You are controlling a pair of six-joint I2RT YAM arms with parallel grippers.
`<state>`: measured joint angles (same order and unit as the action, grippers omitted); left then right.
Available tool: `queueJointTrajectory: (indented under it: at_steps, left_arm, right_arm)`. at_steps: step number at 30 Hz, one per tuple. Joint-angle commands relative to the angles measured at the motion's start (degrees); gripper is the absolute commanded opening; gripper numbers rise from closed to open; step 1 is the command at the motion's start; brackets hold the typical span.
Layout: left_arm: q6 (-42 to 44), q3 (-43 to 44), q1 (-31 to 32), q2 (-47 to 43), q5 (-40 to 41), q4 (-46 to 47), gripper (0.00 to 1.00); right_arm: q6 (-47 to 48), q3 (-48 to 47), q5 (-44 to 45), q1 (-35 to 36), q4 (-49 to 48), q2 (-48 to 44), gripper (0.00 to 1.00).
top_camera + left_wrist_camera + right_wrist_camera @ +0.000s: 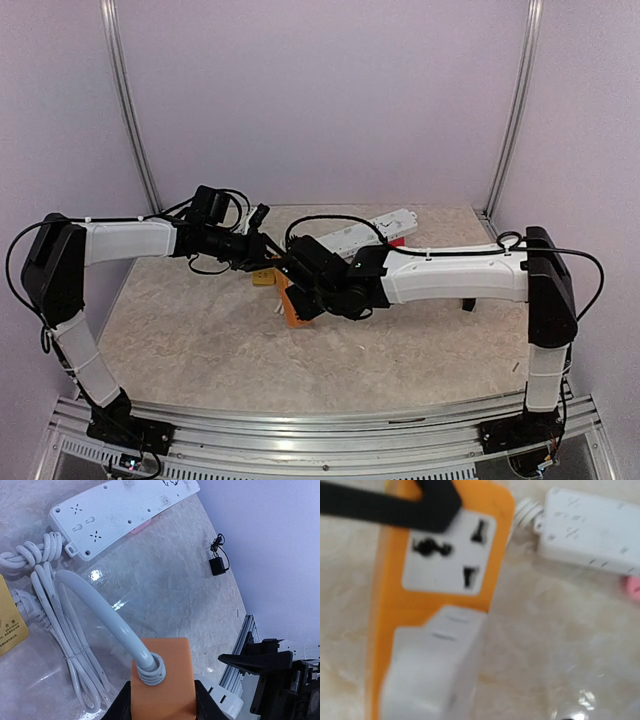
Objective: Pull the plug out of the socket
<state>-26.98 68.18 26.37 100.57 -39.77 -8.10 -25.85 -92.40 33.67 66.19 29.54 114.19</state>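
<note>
Two-arm grasp stage: orange plastic socket block (160, 662) clamped in left gripper (162, 705); right gripper (295, 280) at white boxy plug (430, 675), jaw spread unclear. Next: pinch plug, pull straight.

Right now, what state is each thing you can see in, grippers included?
orange socket strip: gripped at its cable end
white plug: seated in the orange socket strip
spare outlet: empty
white power strip: lying back up
white cable: coiled, tied
left gripper: shut on the orange socket strip
right gripper: by the white plug, jaws unclear
</note>
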Motion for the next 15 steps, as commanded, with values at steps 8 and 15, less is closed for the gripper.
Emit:
queueJointTrajectory:
  at_steps: [8, 15]
  left_arm:
    - [1.84, -0.29, 0.9, -1.08, -2.64, 2.54, 0.16]
    - [3.05, -0.41, 1.56, -2.02, -2.86, 2.99, 0.16]
  right_arm:
    - [-3.59, 15.37, -22.19, -6.68, -20.0, -9.87, 0.66]
    - [-5.05, 18.8, -26.51, -9.09, -23.7, -11.23, 0.64]
